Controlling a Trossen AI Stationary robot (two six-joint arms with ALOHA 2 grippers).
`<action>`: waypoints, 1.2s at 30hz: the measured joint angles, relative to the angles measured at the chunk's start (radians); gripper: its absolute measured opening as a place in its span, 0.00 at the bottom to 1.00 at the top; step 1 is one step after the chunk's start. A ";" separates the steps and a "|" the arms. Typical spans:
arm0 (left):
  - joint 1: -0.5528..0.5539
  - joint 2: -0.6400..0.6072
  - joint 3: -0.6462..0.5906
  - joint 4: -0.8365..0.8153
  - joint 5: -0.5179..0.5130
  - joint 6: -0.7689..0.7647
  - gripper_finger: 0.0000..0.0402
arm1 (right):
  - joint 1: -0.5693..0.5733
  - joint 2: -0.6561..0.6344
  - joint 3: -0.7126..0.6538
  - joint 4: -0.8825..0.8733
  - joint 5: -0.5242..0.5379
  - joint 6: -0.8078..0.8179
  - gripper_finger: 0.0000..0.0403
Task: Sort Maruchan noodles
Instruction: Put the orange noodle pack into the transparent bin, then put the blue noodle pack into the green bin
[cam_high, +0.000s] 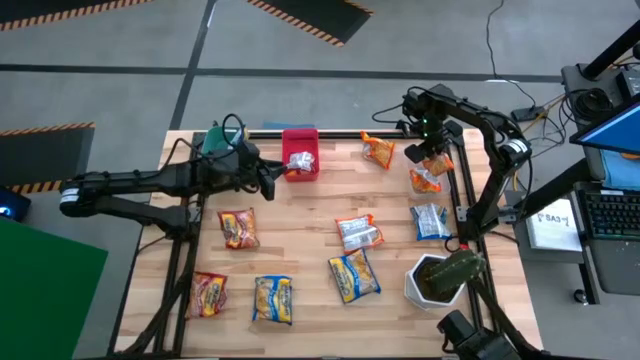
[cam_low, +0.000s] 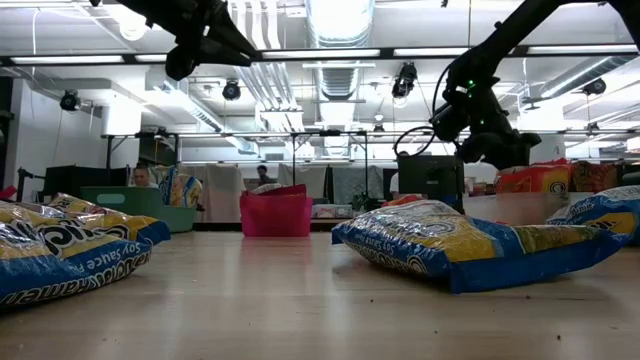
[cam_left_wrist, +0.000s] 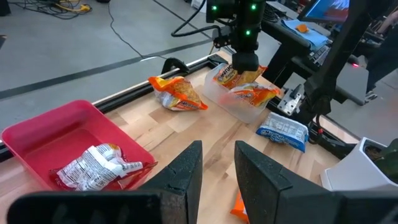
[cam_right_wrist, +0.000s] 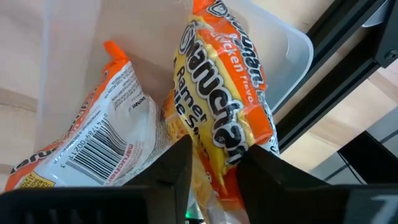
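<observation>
Ramen packets lie flat on the wooden table: red ones (cam_high: 238, 228) (cam_high: 208, 293), yellow-and-blue ones (cam_high: 272, 298) (cam_high: 353, 275), silver-and-blue ones (cam_high: 358, 232) (cam_high: 430, 220) and an orange one (cam_high: 378, 148). A crumpled packet (cam_left_wrist: 99, 165) lies in the pink bin (cam_high: 300, 155). My right gripper (cam_high: 428, 155) is above the clear bin (cam_left_wrist: 249, 106) at the table's far right, shut on an orange packet (cam_right_wrist: 224, 118). A second orange packet (cam_right_wrist: 93, 137) lies in that bin. My left gripper (cam_left_wrist: 217, 165) is nearly closed and empty, raised just left of the pink bin. My right gripper pinches the orange packet between its two fingers (cam_right_wrist: 177, 165), gripping one end of it (cam_right_wrist: 217, 158) from above. The packet hangs below the fingers, pointing down into the clear bin. Its lower end (cam_left_wrist: 239, 78) is at the bin's rim, beside the packet lying there.
A teal bin (cam_low: 140, 205) sits at the far left edge under my left arm. A white pot with a green plant (cam_high: 437, 278) stands near the right front corner. Black rails run along the table's far and right edges. Bare wood shows in the middle (cam_high: 300, 225).
</observation>
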 joint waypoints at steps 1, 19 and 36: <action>0.000 0.000 0.000 0.000 0.000 -0.003 0.19 | 0.000 0.000 0.000 0.000 0.000 0.000 0.28; 0.000 0.001 0.028 0.025 0.002 -0.039 0.19 | -0.001 0.000 0.129 -0.033 0.069 0.040 0.30; 0.000 0.002 0.045 -0.019 0.004 -0.082 0.19 | 0.022 -0.066 0.527 -0.137 -0.209 0.095 0.30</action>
